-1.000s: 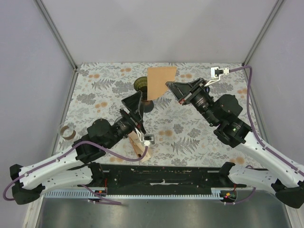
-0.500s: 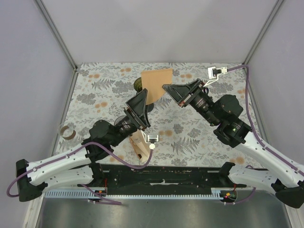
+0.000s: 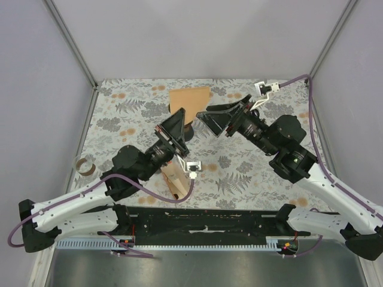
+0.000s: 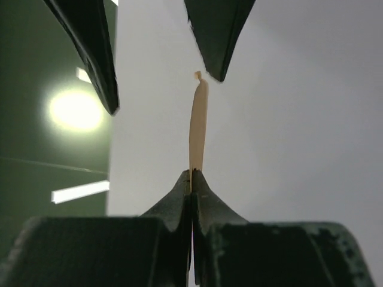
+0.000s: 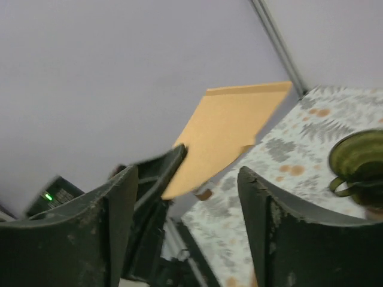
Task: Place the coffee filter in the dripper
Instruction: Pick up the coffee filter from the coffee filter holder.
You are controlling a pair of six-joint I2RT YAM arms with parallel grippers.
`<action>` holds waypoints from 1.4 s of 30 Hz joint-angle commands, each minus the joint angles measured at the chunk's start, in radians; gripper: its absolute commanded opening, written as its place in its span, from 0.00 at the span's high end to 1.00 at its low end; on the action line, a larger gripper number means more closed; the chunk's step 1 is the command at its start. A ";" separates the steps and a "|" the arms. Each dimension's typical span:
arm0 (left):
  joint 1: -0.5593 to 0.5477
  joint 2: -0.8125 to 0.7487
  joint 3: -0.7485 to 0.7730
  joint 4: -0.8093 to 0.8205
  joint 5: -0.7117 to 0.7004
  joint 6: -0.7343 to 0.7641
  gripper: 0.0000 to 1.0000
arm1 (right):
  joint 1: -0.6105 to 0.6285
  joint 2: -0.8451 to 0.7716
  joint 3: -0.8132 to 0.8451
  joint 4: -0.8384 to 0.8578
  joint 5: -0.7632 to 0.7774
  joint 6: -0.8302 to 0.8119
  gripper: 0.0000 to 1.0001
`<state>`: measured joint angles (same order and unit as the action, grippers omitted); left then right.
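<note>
The left gripper has its two black, wedge-shaped fingers pressed flat together on the lower edge of the tan paper coffee filter. In the left wrist view the filter is seen edge-on, a thin upright sliver, slightly bowed, rising from the pinch at the centre of the frame. Its top ends between two dark pointed fingertips hanging in from the upper edge; these belong to the right gripper.

That gripper's matte, scuffed fingers stand well apart with the filter's top tip between them, and they do not touch the paper. From its own wrist view the filter is a flat, smooth sheet with straight edges and a squared top, tilted toward the upper right. Its lower corner is caught in the other arm's black finger at centre left.

The filter is held in the air, not in the olive-green translucent dripper. That rounded, glossy cup with a loop handle stands at the right edge of this view on the floral-printed tablecloth.

In the top view a roll of brown tape lies at the left edge of the cloth. A brown paper wedge rests low in the frame beside the left arm.
</note>
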<state>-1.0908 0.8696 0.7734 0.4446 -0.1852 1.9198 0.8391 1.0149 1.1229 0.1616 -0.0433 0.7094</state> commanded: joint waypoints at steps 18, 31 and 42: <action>0.204 0.152 0.902 -1.158 0.808 -1.772 0.98 | -0.117 -0.111 0.017 -0.082 -0.642 -0.608 0.09; 0.215 0.154 0.891 -1.127 0.843 -1.806 0.98 | -0.115 -0.047 0.012 0.130 -0.859 -0.467 0.86; 0.226 0.117 0.863 -1.245 0.682 -1.687 0.32 | -0.097 0.006 0.164 -0.560 -0.764 -0.934 1.00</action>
<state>-0.8715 1.0065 1.6291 -0.7483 0.5499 0.1581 0.7265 0.9764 1.1831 -0.0734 -0.8501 -0.0044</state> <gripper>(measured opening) 0.641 0.007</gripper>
